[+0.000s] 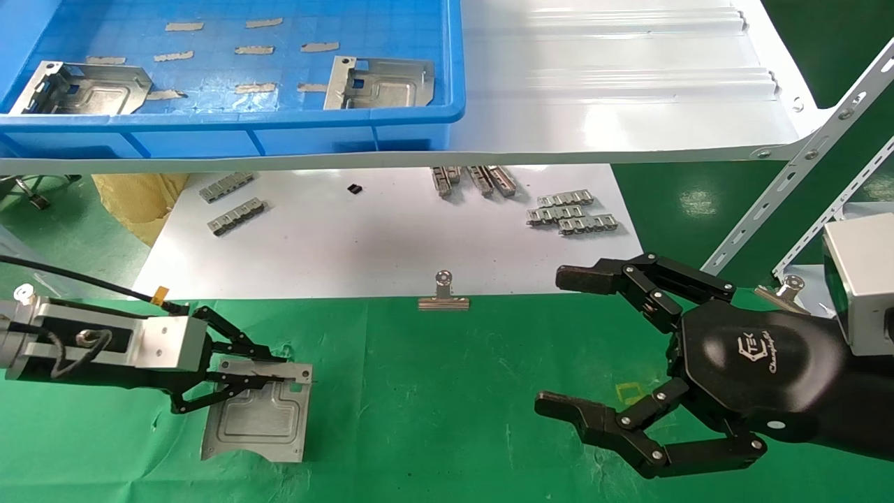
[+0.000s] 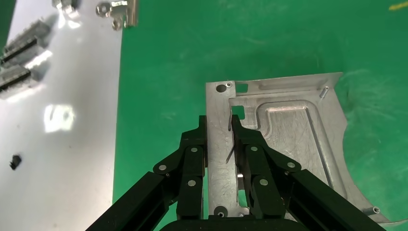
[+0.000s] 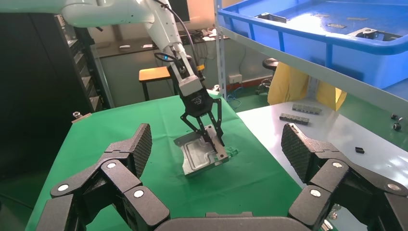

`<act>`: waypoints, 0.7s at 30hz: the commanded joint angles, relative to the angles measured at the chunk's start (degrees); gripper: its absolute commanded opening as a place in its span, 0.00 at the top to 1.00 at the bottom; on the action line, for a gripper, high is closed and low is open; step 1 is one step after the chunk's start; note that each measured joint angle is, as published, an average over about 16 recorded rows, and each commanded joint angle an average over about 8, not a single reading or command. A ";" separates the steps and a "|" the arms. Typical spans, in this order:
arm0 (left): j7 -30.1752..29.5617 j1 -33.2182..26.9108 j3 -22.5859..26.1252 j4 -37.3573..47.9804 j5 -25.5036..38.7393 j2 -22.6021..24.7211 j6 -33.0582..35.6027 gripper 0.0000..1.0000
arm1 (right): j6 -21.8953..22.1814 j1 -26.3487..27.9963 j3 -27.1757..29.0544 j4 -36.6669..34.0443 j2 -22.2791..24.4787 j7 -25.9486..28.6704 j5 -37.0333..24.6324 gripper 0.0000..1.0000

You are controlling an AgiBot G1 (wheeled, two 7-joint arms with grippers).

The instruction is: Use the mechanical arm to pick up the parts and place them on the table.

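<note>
One silver part (image 1: 258,412) lies on the green table (image 1: 433,405) at the front left, its gripped edge a little raised. My left gripper (image 1: 276,370) is shut on the strip along that edge. In the left wrist view the jaws (image 2: 219,120) stand on either side of the strip of the part (image 2: 288,130). The mechanical arm's black hand, my right gripper (image 1: 559,342), hangs open and empty over the cloth at the right. From the right wrist view (image 3: 217,144) the part (image 3: 197,156) shows farther off. Two more parts (image 1: 84,87) (image 1: 380,82) lie in the blue bin.
The blue bin (image 1: 279,119) stands on a glossy white ribbed shelf (image 1: 614,84) at the back. Below it a white sheet (image 1: 384,237) carries grey toothed strips (image 1: 573,213) (image 1: 234,202). A silver binder clip (image 1: 443,293) sits at the sheet's front edge. Slotted metal shelf struts (image 1: 803,161) rise at the right.
</note>
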 commanded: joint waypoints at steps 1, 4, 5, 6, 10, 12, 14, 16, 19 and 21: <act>0.77 -0.41 0.63 1.74 0.83 0.83 0.12 0.00 | 0.00 0.00 0.00 0.00 0.00 0.00 0.00 0.00; 2.27 -0.62 0.89 3.65 1.24 1.36 -0.65 0.00 | 0.00 0.00 0.00 0.00 0.00 0.00 0.00 0.00; 2.78 -0.66 0.91 4.22 1.28 1.48 -0.84 0.00 | 0.00 0.00 0.00 0.00 0.00 0.00 0.00 0.00; 3.23 -0.72 0.87 4.72 1.23 1.58 -0.89 0.00 | 0.00 0.00 0.00 0.00 0.00 0.00 0.00 0.00; 3.89 -1.14 0.28 6.58 0.26 1.69 0.11 0.00 | 0.00 0.00 0.00 0.00 0.00 0.00 0.00 0.00; 3.09 -1.49 -0.23 7.45 -0.64 1.56 1.07 0.00 | 0.00 0.00 0.00 0.00 0.00 0.00 0.00 0.00; 1.60 -1.77 -0.88 8.14 -1.82 1.23 1.91 0.00 | 0.00 0.00 0.00 0.00 0.00 0.00 0.00 0.00; -0.35 -1.76 -1.59 8.48 -3.18 0.75 2.41 0.00 | 0.00 0.00 0.00 0.00 0.00 0.00 0.00 0.00; -3.67 -0.75 -2.65 7.90 -5.52 -0.35 2.87 0.00 | 0.00 0.00 0.00 0.00 0.00 0.00 0.00 0.00; -5.52 0.32 -3.14 7.06 -6.85 -1.08 3.08 0.00 | 0.00 0.00 0.00 0.00 0.00 0.00 0.00 0.00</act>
